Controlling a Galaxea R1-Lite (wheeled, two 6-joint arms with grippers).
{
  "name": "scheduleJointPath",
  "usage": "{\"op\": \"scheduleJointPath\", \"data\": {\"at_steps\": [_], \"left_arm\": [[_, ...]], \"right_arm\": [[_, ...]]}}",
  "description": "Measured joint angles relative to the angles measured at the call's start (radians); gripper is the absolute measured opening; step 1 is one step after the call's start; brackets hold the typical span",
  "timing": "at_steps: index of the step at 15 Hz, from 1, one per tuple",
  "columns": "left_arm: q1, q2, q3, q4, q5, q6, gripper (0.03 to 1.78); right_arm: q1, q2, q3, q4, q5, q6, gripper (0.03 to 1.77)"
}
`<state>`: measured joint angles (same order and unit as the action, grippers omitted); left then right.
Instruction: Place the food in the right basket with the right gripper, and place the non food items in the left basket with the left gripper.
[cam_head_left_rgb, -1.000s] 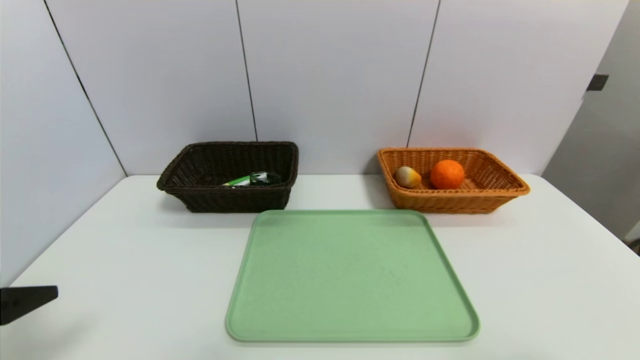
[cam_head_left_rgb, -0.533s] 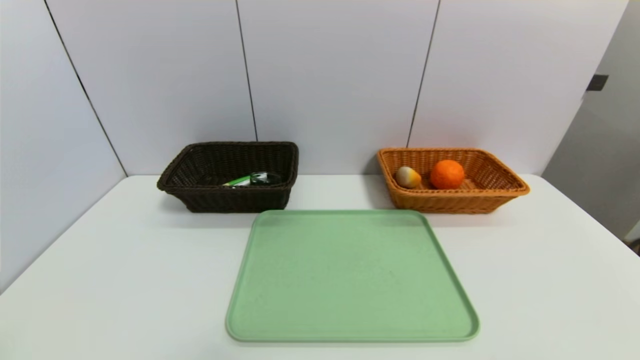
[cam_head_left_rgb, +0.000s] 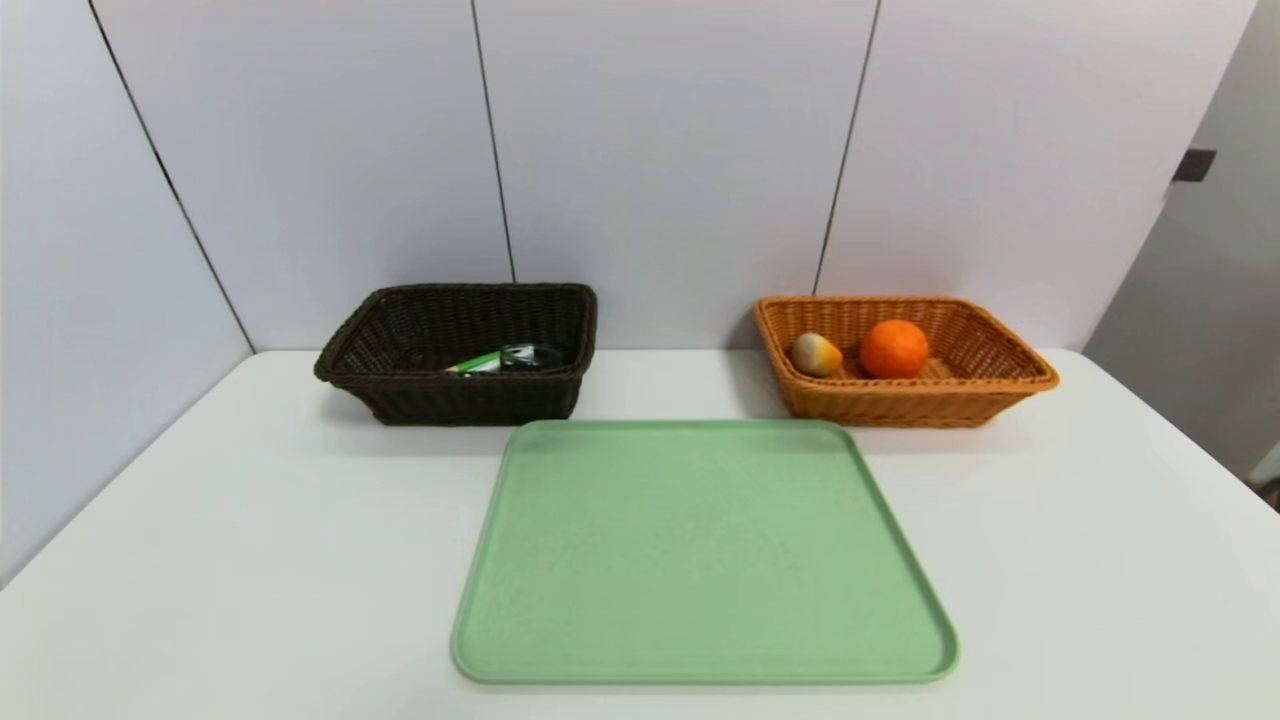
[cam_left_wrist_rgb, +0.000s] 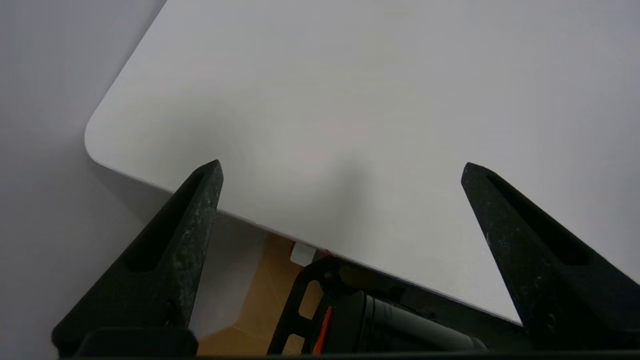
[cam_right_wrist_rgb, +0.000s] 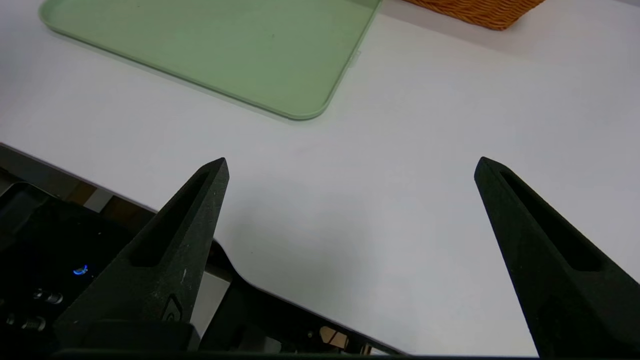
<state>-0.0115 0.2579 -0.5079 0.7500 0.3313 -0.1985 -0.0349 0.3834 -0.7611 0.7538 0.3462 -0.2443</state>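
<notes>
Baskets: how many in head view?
2: a dark one on the robot's left, an orange-brown one on its right, both behind the green tray.

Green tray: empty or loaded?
Empty. In the head view the tray shows bare green from rim to rim, nothing on it.

1. The head view is bright, with the white tabletop (cam_head_left_rgb: 300, 540) close to washed out toward the near edge.
2. Soft shadows lie under the dark basket (cam_head_left_rgb: 470, 400) and beside the orange basket (cam_head_left_rgb: 900, 405).
3. A faint warm glow tints the wall (cam_head_left_rgb: 660, 150) behind the orange fruit (cam_head_left_rgb: 894, 349).
4. The left wrist view looks dimmer; diffuse grey shadows spread over the tabletop, and the space beneath is dark.
5. In the right wrist view, light falls evenly across the tabletop around a blurry-edged shadow, while a small blue glint (cam_right_wrist_rgb: 80, 270) shines below.
</notes>
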Motion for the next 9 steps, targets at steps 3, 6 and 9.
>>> {"op": "scheduleJointPath", "data": {"at_steps": [3,6,9], "left_arm": [[0.009,-0.097,0.045,-0.004,-0.005,0.109,1.69],[0.011,-0.153,0.072,-0.012,-0.036,0.119,1.69],[0.011,-0.22,0.091,-0.02,-0.133,0.17,1.69]], "right_arm": [[-0.014,-0.05,0.008,0.044,-0.001,-0.001,1.7],[-0.029,-0.089,0.006,0.087,-0.002,-0.001,1.7],[-0.031,-0.101,-0.011,0.087,-0.014,-0.002,1.7]]}}
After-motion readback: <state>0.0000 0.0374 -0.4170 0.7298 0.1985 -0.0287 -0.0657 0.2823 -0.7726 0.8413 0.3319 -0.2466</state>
